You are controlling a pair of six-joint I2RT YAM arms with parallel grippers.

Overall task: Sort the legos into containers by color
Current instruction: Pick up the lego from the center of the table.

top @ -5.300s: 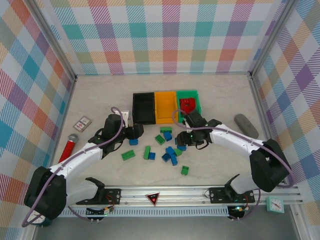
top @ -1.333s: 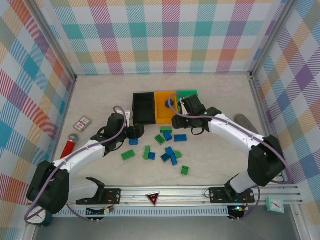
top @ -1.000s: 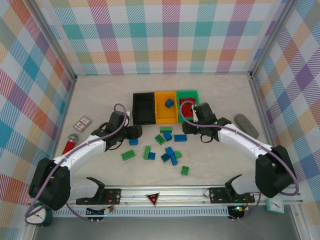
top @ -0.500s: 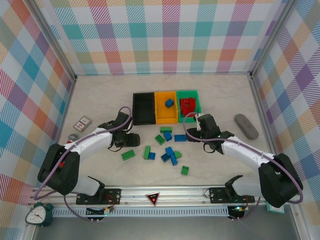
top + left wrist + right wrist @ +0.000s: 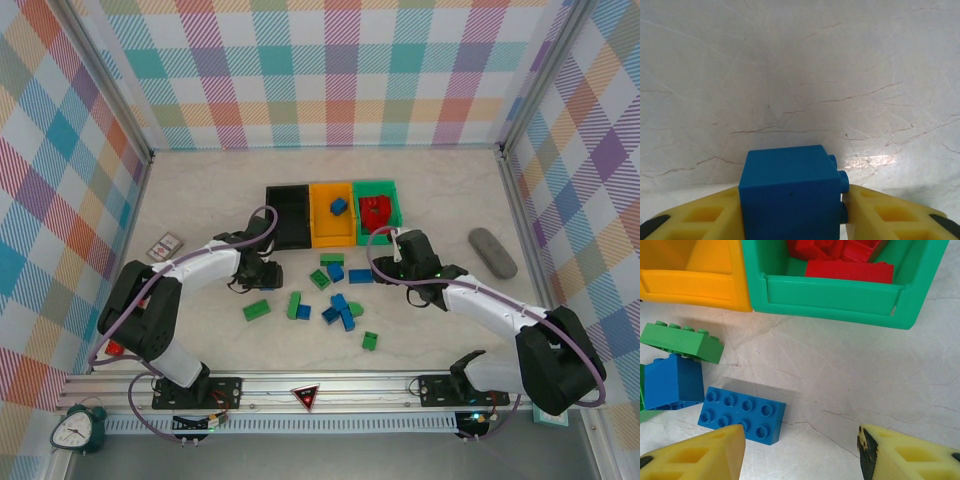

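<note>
1. Blue cube-shaped plastic lego brick point(image 5: 790, 192) is clamped between the left gripper point(image 5: 792, 215) fingers, marbled worktop point(image 5: 790, 75) ahead.
2. Right gripper point(image 5: 800, 450) jaws apart; flat blue eight-stud brick point(image 5: 741, 415) just ahead-left, green plastic bin point(image 5: 835, 295) beyond.

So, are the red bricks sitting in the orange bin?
No, the red bricks lie in the green bin; the orange bin holds a blue brick.

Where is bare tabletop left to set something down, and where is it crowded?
Free: the strip between the bins and back wall; the patch between green bin and grey object. Crowded: loose legos before the bins.
</note>
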